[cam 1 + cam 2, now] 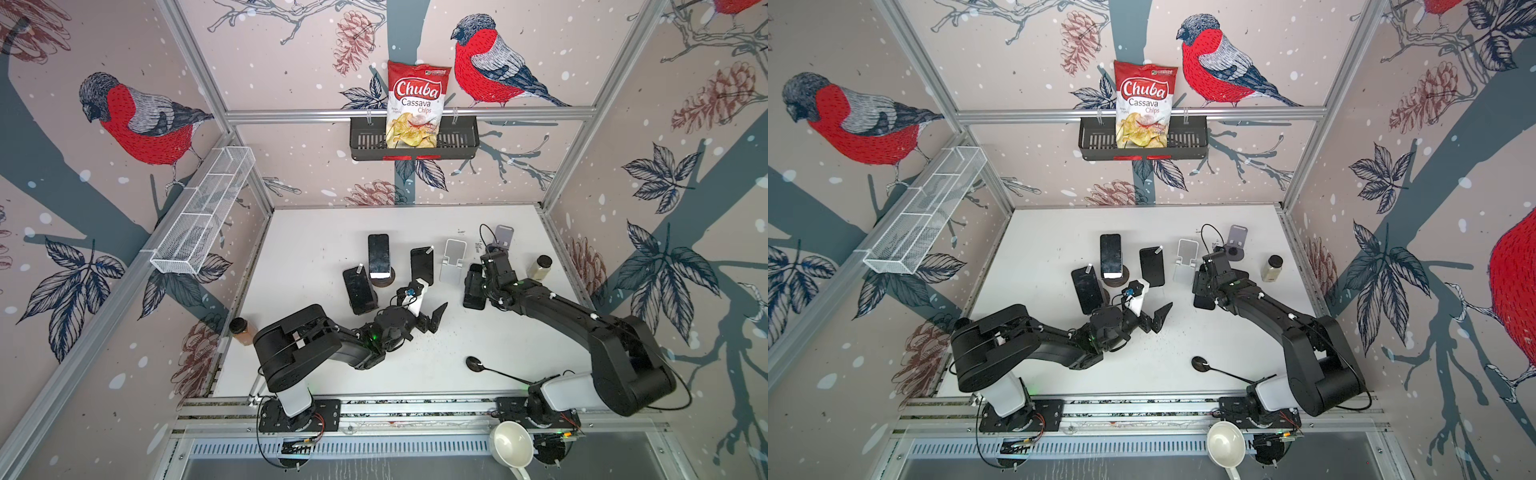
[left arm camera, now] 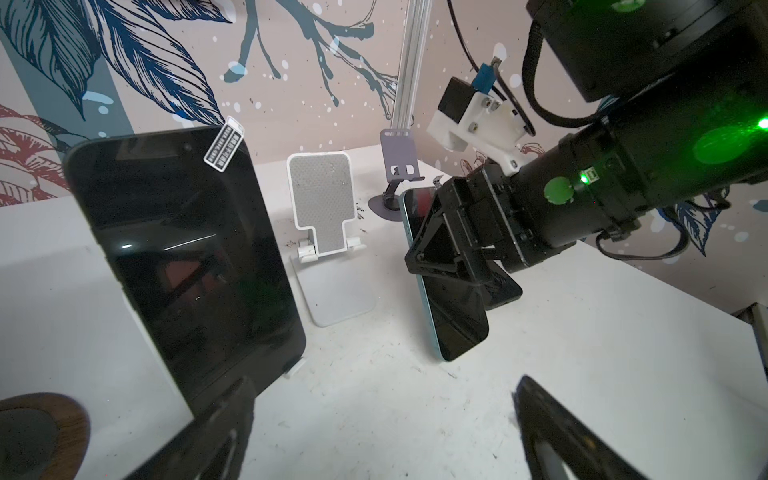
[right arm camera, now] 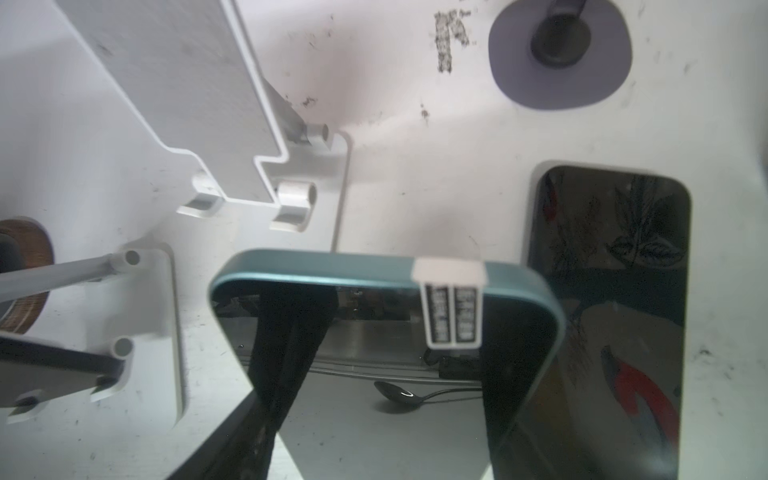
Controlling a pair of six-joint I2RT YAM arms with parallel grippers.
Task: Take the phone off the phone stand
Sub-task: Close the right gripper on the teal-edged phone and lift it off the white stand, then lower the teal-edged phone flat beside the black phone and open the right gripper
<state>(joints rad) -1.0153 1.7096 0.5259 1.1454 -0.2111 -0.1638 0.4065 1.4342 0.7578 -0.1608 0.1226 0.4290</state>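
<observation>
white tabletop [image 1: 415, 232]: the right gripper [image 2: 453, 253] is clamped across a black-screened phone with a teal rim [image 2: 455, 320], held upright on its short end right of centre, lower corner at the table surface, contact not determinable. the left gripper [image 1: 428, 309] hangs near mid-table with jaws spread wide, nothing between them, just near of a dark phone propped on a stand [image 1: 422, 266]. the white folding plastic phone stand [image 1: 453, 259] stands bare just left of the held phone, apart from it; a second dark phone [image 3: 611, 270] lies flat just beside the held one.
</observation>
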